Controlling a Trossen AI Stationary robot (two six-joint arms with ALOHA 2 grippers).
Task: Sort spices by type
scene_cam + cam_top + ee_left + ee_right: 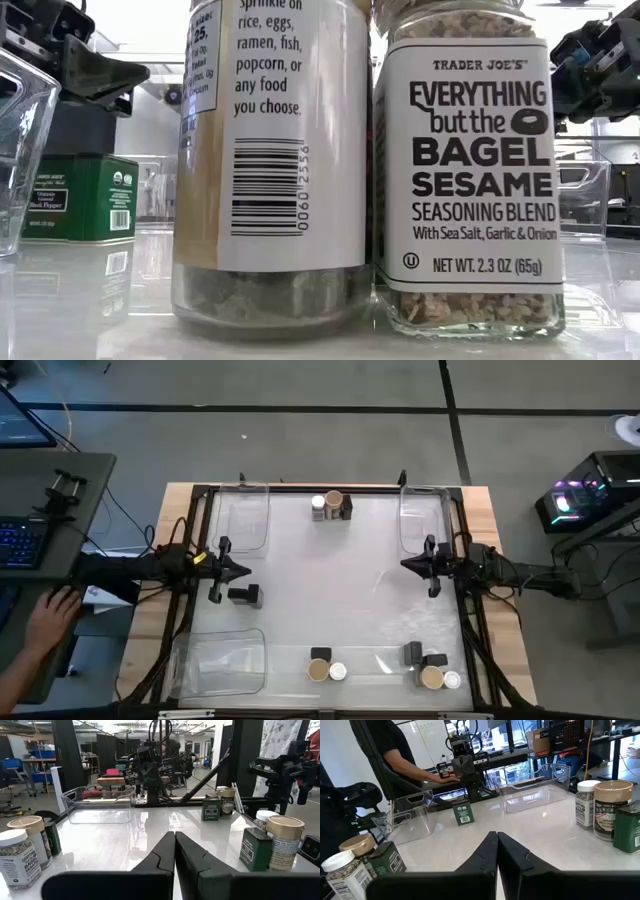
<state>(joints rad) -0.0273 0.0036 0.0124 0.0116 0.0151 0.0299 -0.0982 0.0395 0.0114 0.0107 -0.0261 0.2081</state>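
Observation:
The spices stand in three clusters, each with a dark green boxy tin, a white-topped jar and a tan-topped jar: one at the far edge [331,506], one at the near edge [326,667], one near right [432,670]. A lone tin [245,595] [464,813] stands upright on the table just near-right of my left gripper [240,570] [175,851], which is shut and touches nothing. My right gripper [405,564] [497,851] is shut over the table's right side, away from all spices. Two jars [465,160] fill the low view.
Three clear plastic bins sit on the table: far left [245,515], far right [420,515], near left [220,660]. The middle of the table lies between the two grippers. A person's hand [50,615] rests on a desk left of the table.

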